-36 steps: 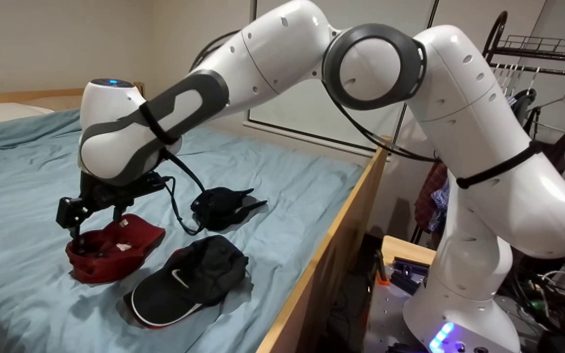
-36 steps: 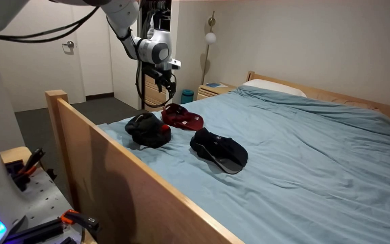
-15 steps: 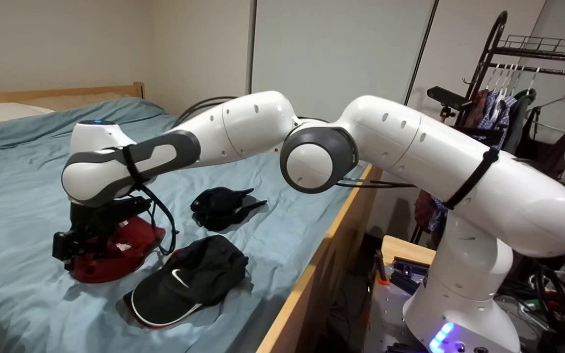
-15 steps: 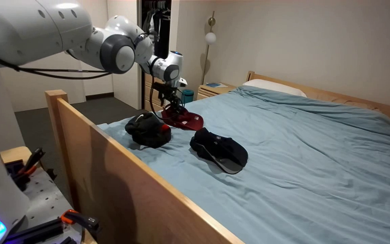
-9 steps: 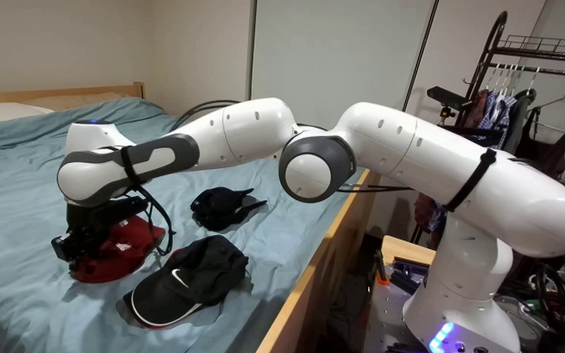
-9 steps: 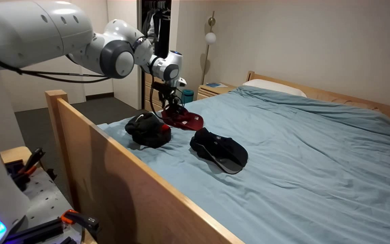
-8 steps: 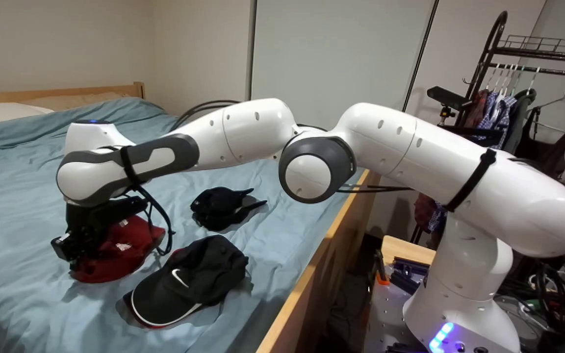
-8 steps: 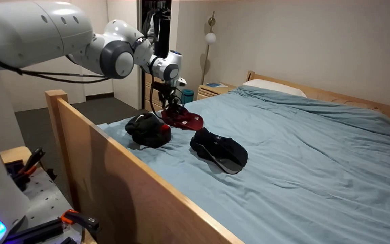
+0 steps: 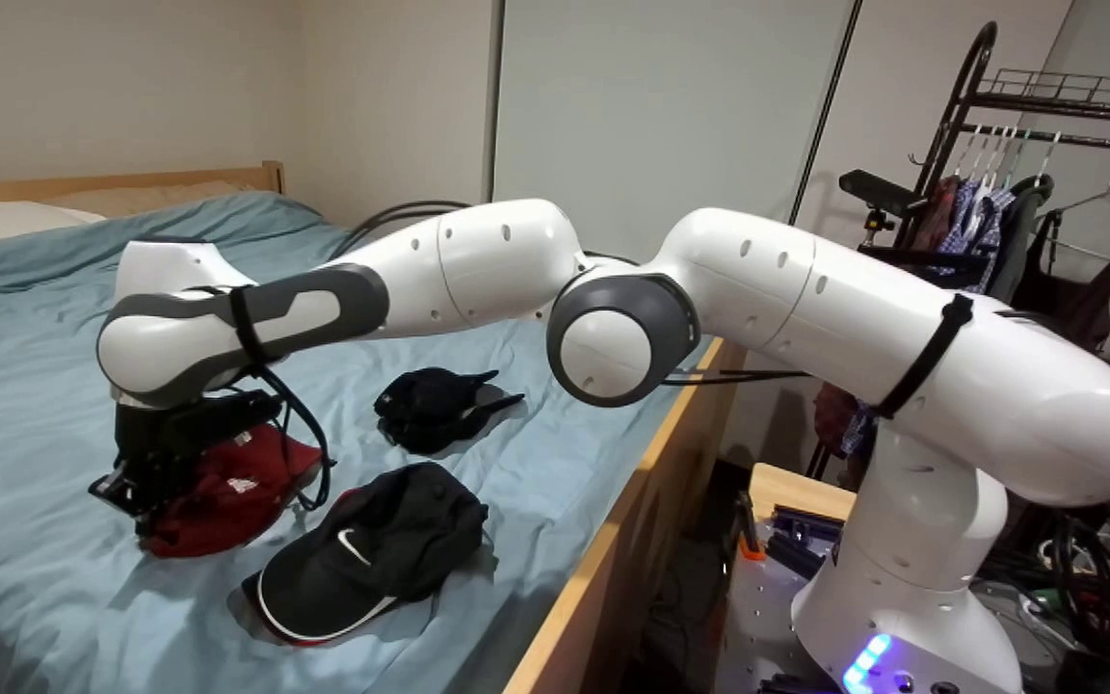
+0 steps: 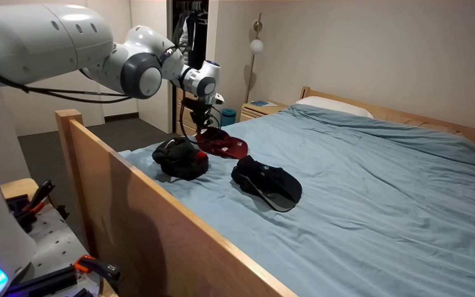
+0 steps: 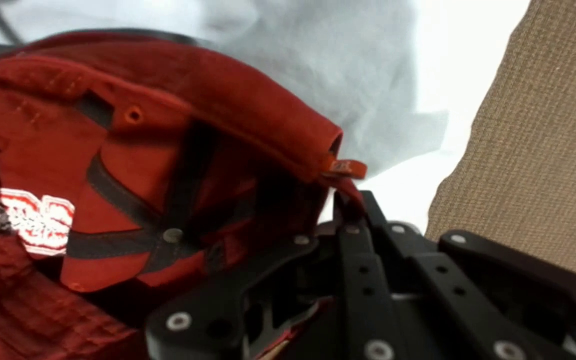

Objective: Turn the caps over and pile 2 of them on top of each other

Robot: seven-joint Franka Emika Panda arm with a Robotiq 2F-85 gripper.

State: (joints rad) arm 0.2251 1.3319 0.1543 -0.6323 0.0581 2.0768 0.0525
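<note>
The red cap lies with its hollow side up on the bed, brim pointing away from my gripper. In the wrist view a fold of its rear rim is pinched between the fingertips of my gripper. In both exterior views the gripper is down at the cap's edge, partly covering it. A black cap with a white swoosh sits crown up beside the red one. Further off lies a second black cap, tipped so its grey under-brim shows. The caps rest separately.
A light-blue sheet with wrinkles covers the bed. A wooden bed board rises between the robot's base and the caps. Near the far corner stand a bedside cabinet and a teal bin-like object.
My gripper has come down from above the red cap, its fingers have shut on the rim, and it has shifted slightly outward. Both black caps have stayed put.
</note>
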